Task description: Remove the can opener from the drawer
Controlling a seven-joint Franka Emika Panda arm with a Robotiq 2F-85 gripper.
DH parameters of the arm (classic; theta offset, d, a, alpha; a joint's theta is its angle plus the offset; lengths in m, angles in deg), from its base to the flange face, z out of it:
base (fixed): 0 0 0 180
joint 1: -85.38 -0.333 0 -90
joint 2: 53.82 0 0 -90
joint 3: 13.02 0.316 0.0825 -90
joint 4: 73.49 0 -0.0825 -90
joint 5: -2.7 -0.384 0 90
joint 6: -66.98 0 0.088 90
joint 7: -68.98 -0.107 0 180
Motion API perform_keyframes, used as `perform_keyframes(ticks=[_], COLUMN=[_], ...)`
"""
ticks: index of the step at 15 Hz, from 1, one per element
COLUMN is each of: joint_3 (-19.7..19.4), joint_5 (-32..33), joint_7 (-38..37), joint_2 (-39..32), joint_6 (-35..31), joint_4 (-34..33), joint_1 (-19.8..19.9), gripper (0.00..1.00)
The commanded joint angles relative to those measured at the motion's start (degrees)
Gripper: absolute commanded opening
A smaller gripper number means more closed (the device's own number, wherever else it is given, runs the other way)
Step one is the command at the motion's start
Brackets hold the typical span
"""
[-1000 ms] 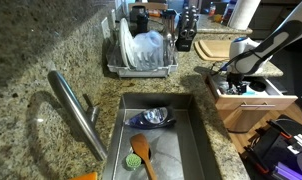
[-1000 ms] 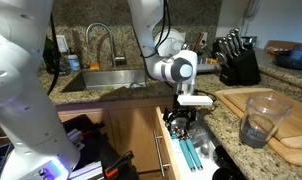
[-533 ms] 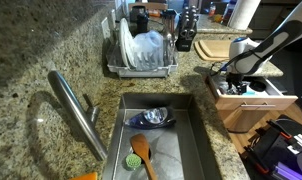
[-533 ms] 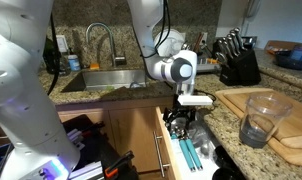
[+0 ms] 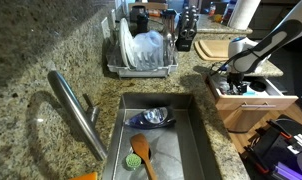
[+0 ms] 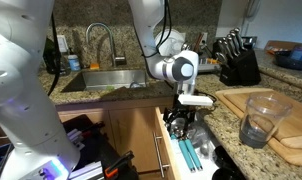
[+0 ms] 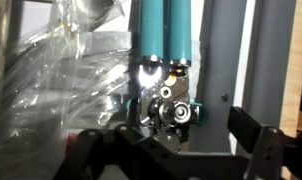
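The can opener [image 7: 163, 100] has two teal handles and a shiny metal head. It lies in the open drawer [image 6: 169, 150], whose tan wooden sides and white inside also show in an exterior view [image 5: 253, 98]. Its teal handles show in an exterior view [image 6: 190, 155]. My gripper [image 7: 171, 140] points down into the drawer in both exterior views [image 6: 181, 120] [image 5: 234, 80]. In the wrist view its black fingers are spread, one on either side of the opener's metal head, and do not touch it. Crinkled clear plastic [image 7: 61, 80] lies beside the opener.
A steel sink [image 5: 161, 140] holds a wooden spatula and a dark blue item, with a faucet [image 5: 76, 110] beside it. A dish rack [image 5: 141, 50] stands behind. A cutting board [image 6: 281, 130] lies beside a glass [image 6: 259, 118]. A knife block [image 6: 236, 60] stands on the granite counter.
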Motion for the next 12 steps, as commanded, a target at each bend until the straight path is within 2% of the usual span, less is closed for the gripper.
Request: perform_keyframes(ticks=[1, 4, 6, 8, 9, 11, 12], joint_3=[0.84, 0.84, 0.79, 0.84, 0.88, 1.14, 1.07], joint_5=[-1.40, -1.45, -1.48, -1.53, -1.57, -2.21, -2.35], joint_7=[2.20, 2.60, 2.77, 3.19, 3.68, 5.41, 5.83], joint_2=[-1.51, -1.89, -1.94, -2.09, -2.23, -2.34, -2.49], joint_6=[2.67, 2.86, 3.90, 5.16, 6.37, 9.47, 10.60], joint_4=[-2.38, -3.10, -3.73, -4.43, -4.87, -6.11, -6.67], joint_1=[1.39, 1.71, 1.75, 1.82, 1.83, 2.12, 2.05], gripper=[0.59, 0.38, 0.31, 0.19, 0.18, 0.08, 0.08])
